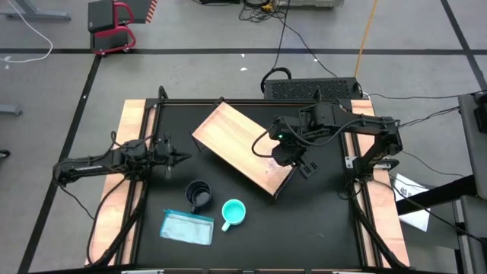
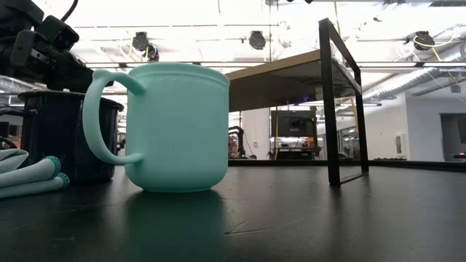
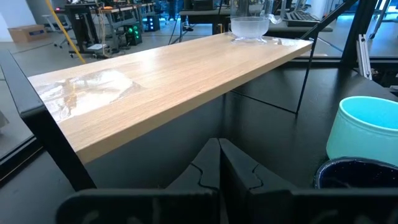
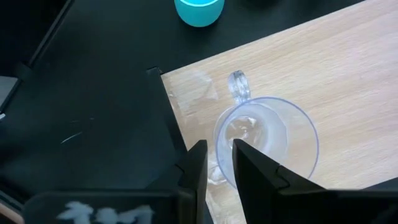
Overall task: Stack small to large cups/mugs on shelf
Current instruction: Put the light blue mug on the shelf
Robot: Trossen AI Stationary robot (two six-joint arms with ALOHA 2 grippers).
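The light-wood shelf (image 1: pixel 240 144) stands aslant on black frame legs (image 2: pixel 331 109) in the middle of the table. The small clear cup (image 4: pixel 273 140) stands on the shelf's right end and also shows in the left wrist view (image 3: pixel 249 28). My right gripper (image 4: pixel 220 165) is above it, open astride its rim. The dark mug (image 1: pixel 199 194) and the turquoise mug (image 1: pixel 233 213) stand on the table in front of the shelf. My left gripper (image 3: pixel 219 165) is shut and empty, level, at the shelf's left side (image 1: pixel 181 158). My right gripper is astride the clear cup's rim (image 4: pixel 219 146), on the side next to the cup's handle (image 4: pixel 239 87). One finger (image 4: pixel 255 168) is inside the cup and one (image 4: pixel 196 171) outside. The fingers come from above, pointing down. The cup stands upright with its bottom on the shelf top.
A flat light-blue packet (image 1: pixel 188 227) lies near the table's front edge, left of the turquoise mug. Wooden strips (image 1: pixel 133 114) edge the black tabletop on both sides. The shelf top left of the clear cup has a clear, shiny patch on it.
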